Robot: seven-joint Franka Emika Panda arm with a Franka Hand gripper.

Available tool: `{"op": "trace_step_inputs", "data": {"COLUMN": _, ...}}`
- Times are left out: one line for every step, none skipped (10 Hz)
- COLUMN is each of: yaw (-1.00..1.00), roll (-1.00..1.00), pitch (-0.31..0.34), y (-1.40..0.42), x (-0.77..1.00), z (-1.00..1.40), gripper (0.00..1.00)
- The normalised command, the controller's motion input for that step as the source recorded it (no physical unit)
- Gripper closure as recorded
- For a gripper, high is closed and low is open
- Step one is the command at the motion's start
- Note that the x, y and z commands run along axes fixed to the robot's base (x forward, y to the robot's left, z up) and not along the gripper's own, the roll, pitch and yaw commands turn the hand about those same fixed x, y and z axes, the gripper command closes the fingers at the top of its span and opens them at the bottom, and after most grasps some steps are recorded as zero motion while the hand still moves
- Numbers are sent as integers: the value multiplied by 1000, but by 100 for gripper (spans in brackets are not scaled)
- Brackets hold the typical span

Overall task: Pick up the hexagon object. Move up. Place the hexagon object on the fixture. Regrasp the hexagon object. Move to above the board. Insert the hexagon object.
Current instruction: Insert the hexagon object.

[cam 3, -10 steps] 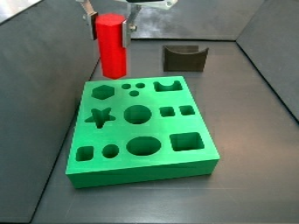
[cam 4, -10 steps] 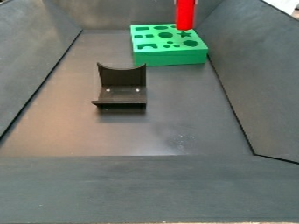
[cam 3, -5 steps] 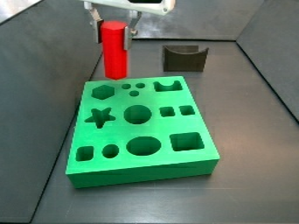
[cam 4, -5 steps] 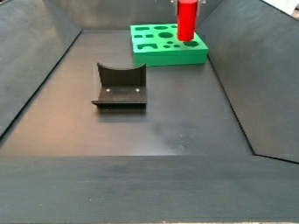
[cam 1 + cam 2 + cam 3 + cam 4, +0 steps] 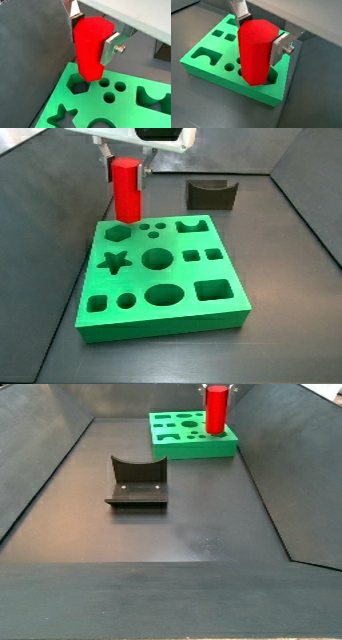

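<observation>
— Gripper status?
— Clamped on the hexagon object, upright just above the board and its hexagon hole. Judging by this, only insertion remains; fixture sits empty.

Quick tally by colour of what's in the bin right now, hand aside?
Red: 1, the hexagon, upright in the hand over the board's corner.
Green: 1, the board.
Dark grey: 1, the fixture, apart from the board.
Total: 3.
</observation>
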Motion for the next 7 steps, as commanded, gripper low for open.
{"op": "trace_step_inputs", "data": {"yaw": 0, "roll": -40, "pitch": -76, "y": -166, "x": -86, "z": -134, "gripper": 100}}
{"op": "trace_step_inputs", "data": {"yaw": 0, "roll": -54, "pitch": -86, "y": -157, "x": -89, "z": -140, "gripper": 100}}
{"op": "trace_step_inputs", "data": {"yaw": 0, "roll": -69, "pitch": -99, "y": -154, "x": -89, "z": -131, "gripper": 100}}
{"op": "trace_step_inputs", "data": {"yaw": 0, "roll": -57, "pitch": -97, "y": -120, "x": -109, "z": -129, "gripper": 100}}
{"op": "trace_step_inputs", "data": {"yaw": 0, "roll": -61, "pitch": -103, "y": -154, "x": -123, "z": -194, "gripper": 100}}
{"op": "trace_step_inputs", "data": {"yaw": 0, "roll": -59, "pitch": -97, "y": -117, "x": -134, "z": -180, "gripper": 100}}
{"op": "trace_step_inputs", "data": {"yaw": 0, "roll": -47, "pitch": -83, "y": -117, "x": -154, "z": -194, "gripper": 100}}
